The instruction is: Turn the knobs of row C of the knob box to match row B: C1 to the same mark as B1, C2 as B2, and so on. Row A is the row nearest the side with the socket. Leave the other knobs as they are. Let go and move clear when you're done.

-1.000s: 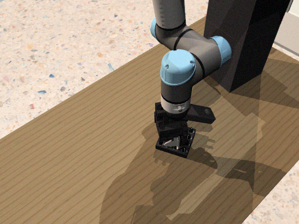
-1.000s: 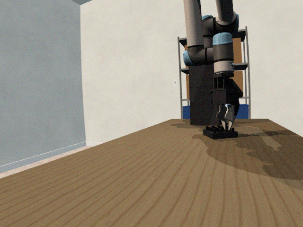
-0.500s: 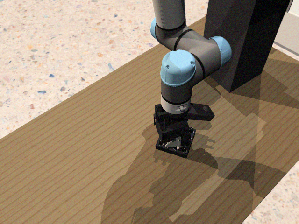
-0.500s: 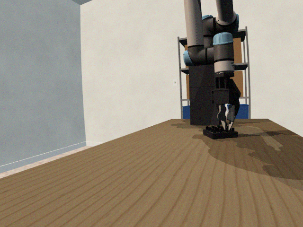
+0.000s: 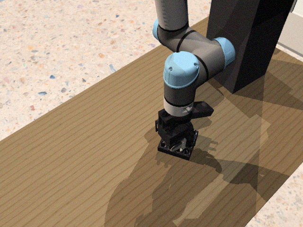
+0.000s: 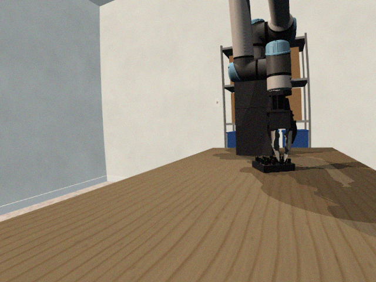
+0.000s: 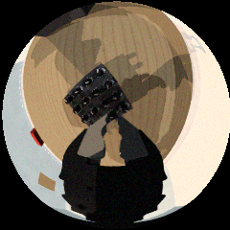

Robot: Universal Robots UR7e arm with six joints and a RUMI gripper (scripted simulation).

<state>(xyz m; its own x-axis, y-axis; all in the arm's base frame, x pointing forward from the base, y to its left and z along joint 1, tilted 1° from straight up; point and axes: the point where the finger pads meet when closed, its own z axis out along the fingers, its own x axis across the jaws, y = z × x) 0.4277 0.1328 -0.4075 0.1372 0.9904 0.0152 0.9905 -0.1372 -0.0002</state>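
Observation:
The knob box [image 5: 176,151] is a small black square block with a grid of dark knobs, lying on the wooden table. It also shows in the exterior view [image 6: 273,165] and in the wrist view [image 7: 97,96]. My gripper [image 5: 179,145] points straight down onto the box. In the wrist view, its fingertips meet on a knob at the box edge nearest the camera. In the exterior view the fingers [image 6: 281,157] stand narrow over the right part of the box. The gripper is shut on that knob. I cannot read the knob marks or which row it is.
The arm's dark pedestal [image 5: 244,41] stands on the table just behind the box. A metal shelf rack [image 6: 302,81] with blue bins [image 6: 300,138] stands beyond the table. The table's right edge [image 5: 273,190] runs close by.

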